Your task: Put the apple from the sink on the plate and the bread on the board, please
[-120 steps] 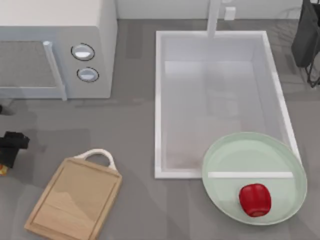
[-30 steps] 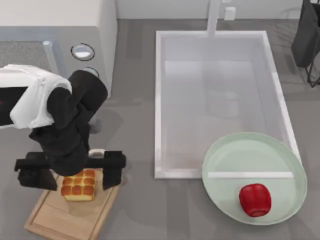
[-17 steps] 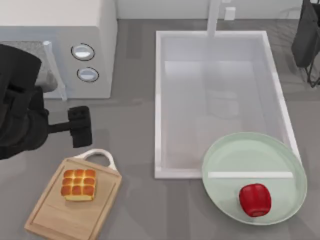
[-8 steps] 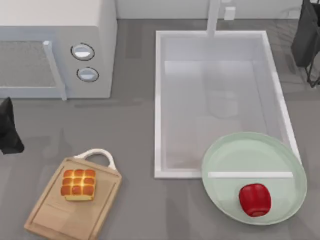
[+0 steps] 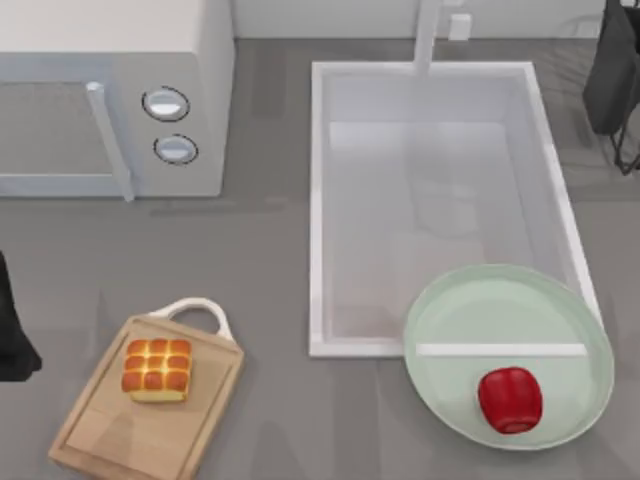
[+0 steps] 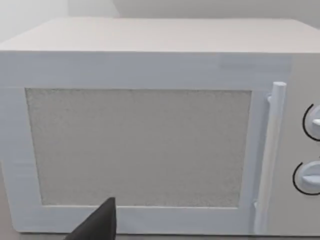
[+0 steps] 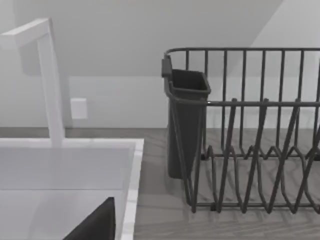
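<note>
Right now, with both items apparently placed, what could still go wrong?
The plate overhangs the sink rim, so a nudge might tip it. The apple sits near the plate's outer edge and might roll off. The bread lies well inside the board, low risk.

The left arm point(image 5: 12, 325) sits at the far left edge of the worktop in the top view, a dark bulk mostly cut off by the frame. A dark tip of the left pincer point(image 6: 97, 222) pokes into the left wrist view, and likewise a tip of the right pincer point(image 7: 95, 222) into the right wrist view.
</note>
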